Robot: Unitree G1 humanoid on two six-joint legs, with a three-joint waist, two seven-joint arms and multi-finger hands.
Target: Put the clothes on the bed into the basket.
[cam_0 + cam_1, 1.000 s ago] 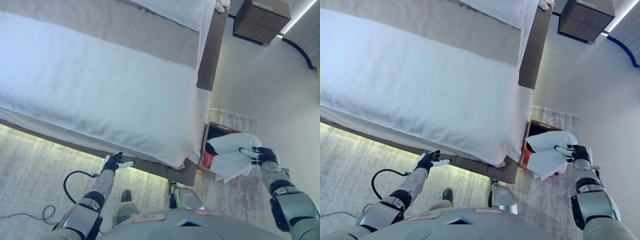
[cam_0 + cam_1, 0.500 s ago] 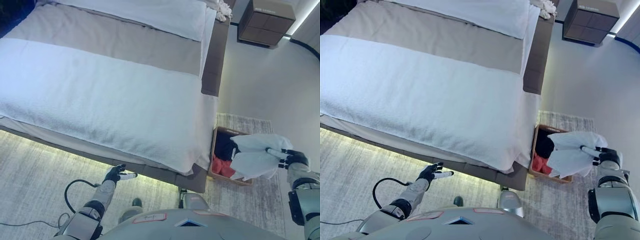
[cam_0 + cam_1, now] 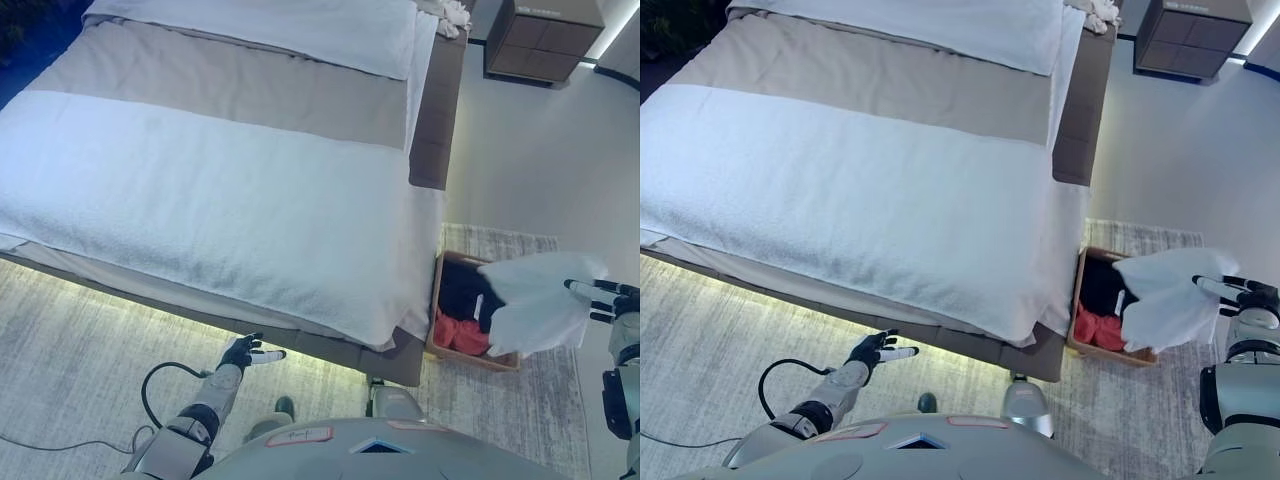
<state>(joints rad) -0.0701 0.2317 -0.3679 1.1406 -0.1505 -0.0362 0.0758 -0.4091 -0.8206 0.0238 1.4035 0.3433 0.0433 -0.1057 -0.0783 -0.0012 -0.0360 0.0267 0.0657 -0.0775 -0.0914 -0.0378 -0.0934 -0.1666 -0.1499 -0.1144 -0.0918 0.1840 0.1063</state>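
Note:
A brown basket [image 3: 472, 359] stands on the rug against the bed's right side, with black clothing [image 3: 462, 290] and red clothing [image 3: 456, 333] inside. My right hand [image 3: 606, 297] is at the far right edge, shut on a white garment [image 3: 540, 300] that hangs over the basket's right rim and beyond it. My left hand [image 3: 246, 352] hovers low by the bed's near edge, fingers relaxed and open, holding nothing. The bed [image 3: 230, 190] has a white duvet with a brown band across it. A small crumpled white cloth [image 3: 447, 12] lies at its far right corner.
A dark brown nightstand [image 3: 545, 30] stands at the upper right beyond pale floor. A grey rug [image 3: 545, 410] spreads under the basket. The bed's brown frame [image 3: 432, 110] runs along its right side, with lit floor under its near edge.
The camera has swung, showing more of the bed. Relative to the basket, my right hand and the white garment have moved right, from over the basket to its right rim. The left hand stays low.

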